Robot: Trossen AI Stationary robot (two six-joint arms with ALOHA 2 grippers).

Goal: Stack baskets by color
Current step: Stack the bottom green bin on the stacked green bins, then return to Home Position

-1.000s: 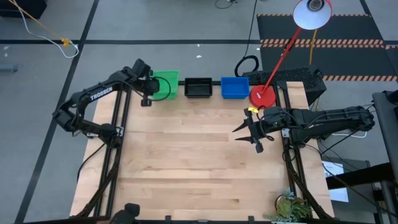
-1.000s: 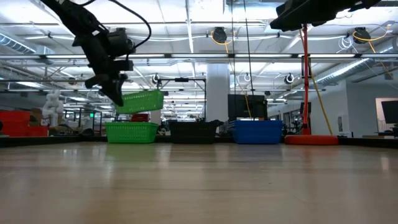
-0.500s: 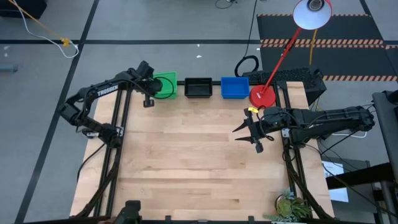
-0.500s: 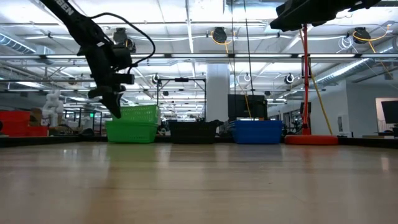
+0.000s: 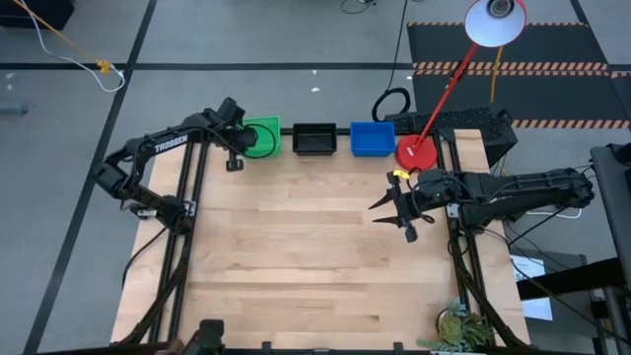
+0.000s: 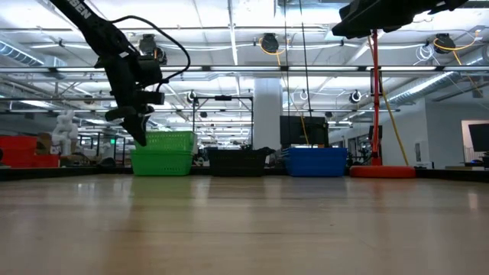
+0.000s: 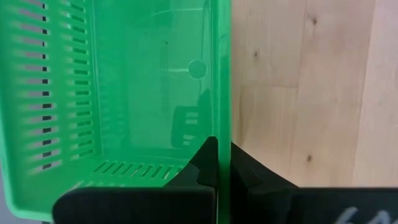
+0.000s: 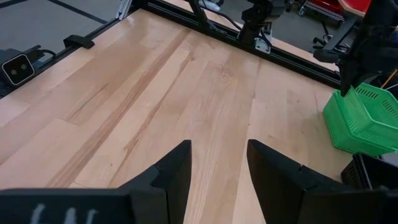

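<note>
Three piles of baskets stand in a row along the table's far edge: green (image 5: 262, 137), black (image 5: 315, 139) and blue (image 5: 372, 139). In the low view the top green basket (image 6: 170, 140) sits nested in a green one below it (image 6: 162, 162). My left gripper (image 7: 222, 163) is shut on that top basket at its left end. My right gripper (image 5: 394, 209) hangs open over the table's right half, with nothing between its fingers (image 8: 176, 167). My left gripper pinches the top green basket's near wall at its rim, one finger (image 7: 204, 163) inside the basket and the other (image 7: 244, 171) outside. The fingers slant down from above. The basket sits level, nested in the green basket under it.
A red round lamp base (image 5: 416, 152) stands right of the blue basket, its red pole leaning up to a white shade (image 5: 496, 22). A small plant (image 5: 459, 328) sits at the near right corner. Bare wood covers the table's middle and near part.
My left gripper has gone down with the green basket. The basket hung tilted above the green pile a second ago; now it sits level, nested in the pile. For the last half second nothing has moved.
</note>
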